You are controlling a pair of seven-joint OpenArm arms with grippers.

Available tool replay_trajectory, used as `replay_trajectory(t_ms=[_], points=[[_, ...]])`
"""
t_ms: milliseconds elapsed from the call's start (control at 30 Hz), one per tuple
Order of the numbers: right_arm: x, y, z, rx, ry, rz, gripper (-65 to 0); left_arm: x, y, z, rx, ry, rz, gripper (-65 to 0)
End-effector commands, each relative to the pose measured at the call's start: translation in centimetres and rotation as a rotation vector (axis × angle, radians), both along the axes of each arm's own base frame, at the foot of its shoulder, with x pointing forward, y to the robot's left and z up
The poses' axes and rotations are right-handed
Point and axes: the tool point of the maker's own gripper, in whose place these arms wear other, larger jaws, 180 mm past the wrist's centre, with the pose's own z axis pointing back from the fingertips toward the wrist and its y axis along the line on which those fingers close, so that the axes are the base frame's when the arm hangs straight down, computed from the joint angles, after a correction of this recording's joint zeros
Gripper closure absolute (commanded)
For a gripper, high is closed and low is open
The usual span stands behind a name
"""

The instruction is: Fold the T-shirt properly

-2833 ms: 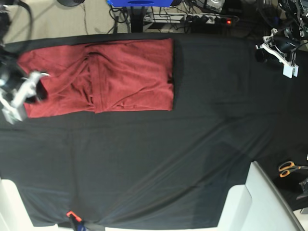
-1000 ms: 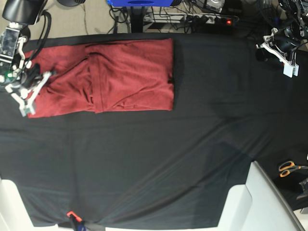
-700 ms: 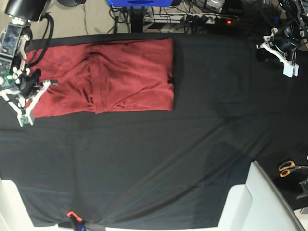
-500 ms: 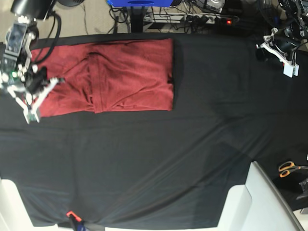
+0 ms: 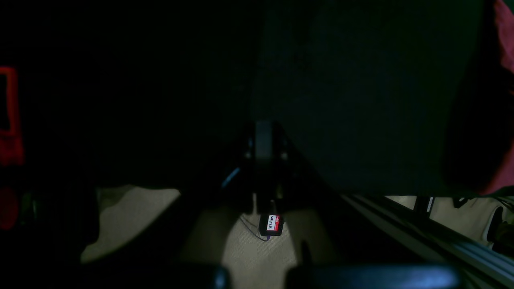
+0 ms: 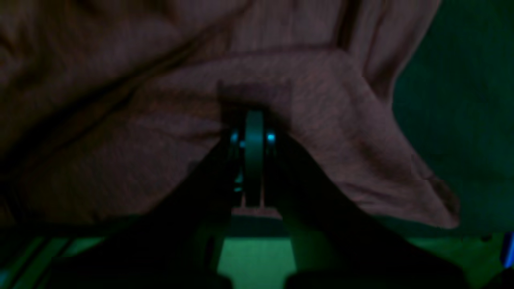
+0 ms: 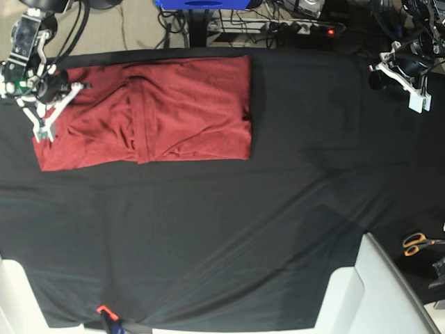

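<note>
The brick-red T-shirt lies partly folded at the far left of the black cloth. My right gripper is over its left end. In the right wrist view this gripper is shut, with a raised fold of the T-shirt bunched around its tips; a loose corner hangs to the right. My left gripper sits at the far right of the table, well away from the shirt. In the left wrist view the left gripper is shut over dark cloth with nothing in it.
Orange-handled scissors lie near the right edge. A white surface cuts in at the bottom right. A small orange object sits at the front edge. Cables and a power strip run behind the table.
My right gripper has moved from the shirt's lower left corner towards the far edge and has closed; the shirt's left end has shifted with it. The left arm has not moved.
</note>
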Motion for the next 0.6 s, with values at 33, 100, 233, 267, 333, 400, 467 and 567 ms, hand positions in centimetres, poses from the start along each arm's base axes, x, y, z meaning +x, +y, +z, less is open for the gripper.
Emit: replay_trajectory(t_ms=[33,100,233,267,333,400,467,567], points=[[1.0,0.0,0.3,0.005,-0.027,0.002,0.0,0.5,0.8,1.0,0.019,-0.03,-0.003,0.0],[1.3,-0.1,0.4,0.003,-0.031,0.002,0.0,0.5,0.8,1.0,0.019,-0.03,-0.003,0.0],[1.7,-0.1,0.7,-0.001,-0.028,0.004,0.0,0.5,0.8,1.0,0.019,-0.03,-0.003,0.0],[1.7,-0.1,0.8,-0.002,-0.023,0.004,0.0,0.5,0.8,1.0,0.019,-0.03,-0.003,0.0],[1.8,-0.1,1.2,-0.008,-0.03,0.006,0.0,0.5,0.8,1.0,0.019,-0.03,-0.003,0.0],[1.8,-0.3,1.8,-0.025,-0.047,0.011,0.0,0.5,0.8,1.0,0.019,-0.03,-0.003,0.0],[2.0,-0.7,3.3,-0.055,-0.079,0.018,0.0,0.5,0.8,1.0,0.019,-0.03,-0.003,0.0],[3.1,-1.8,5.9,-0.104,-0.156,0.023,0.0,0.5,0.8,1.0,0.019,-0.03,-0.003,0.0]])
